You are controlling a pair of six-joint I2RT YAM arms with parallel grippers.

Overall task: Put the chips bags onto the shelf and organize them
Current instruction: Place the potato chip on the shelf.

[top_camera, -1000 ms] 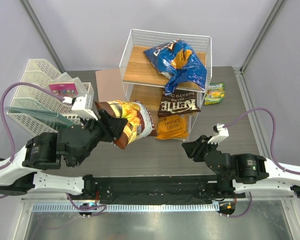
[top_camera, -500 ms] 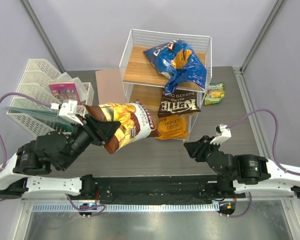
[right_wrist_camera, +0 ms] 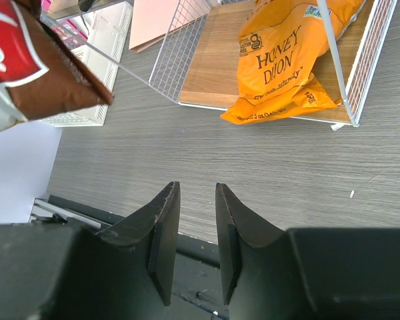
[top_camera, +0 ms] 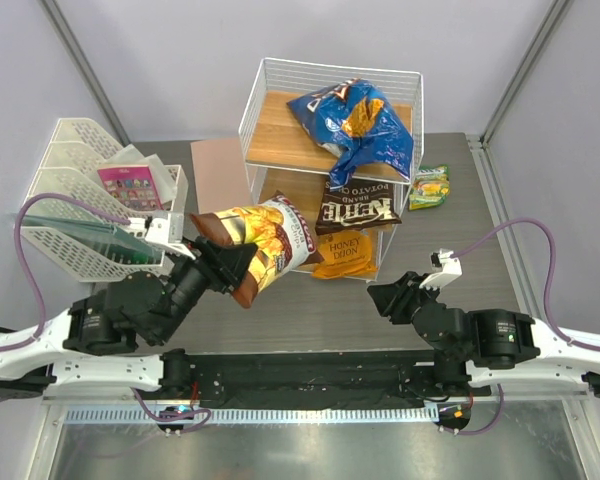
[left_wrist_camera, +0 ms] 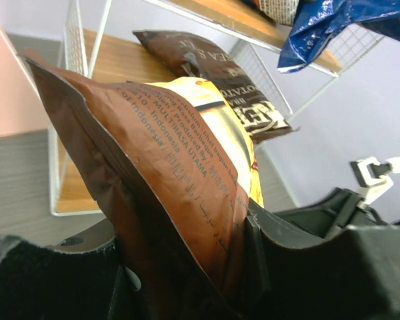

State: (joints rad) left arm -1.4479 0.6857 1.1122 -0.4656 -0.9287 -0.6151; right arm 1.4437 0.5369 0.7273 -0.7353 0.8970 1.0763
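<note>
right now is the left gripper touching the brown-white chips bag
Touching: the left wrist view shows the left gripper clamped around the brown-white chips bag.

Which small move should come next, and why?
Probably ease the brown-white bag, held in the left pincer, toward the lower board of the shelf: the bag hangs in front of it, and bare wood shows beside the dark brown bag.

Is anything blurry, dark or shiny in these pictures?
Left wrist view: the brown-and-white crinkly chips bag fills the frame, its print sharp; the left fingers below are dark and soft. Right wrist view: evenly lit, the orange Honey Dijon bag shows crisp lettering. Top view: soft light, glare on the brushed metal strip at the near edge.
</note>
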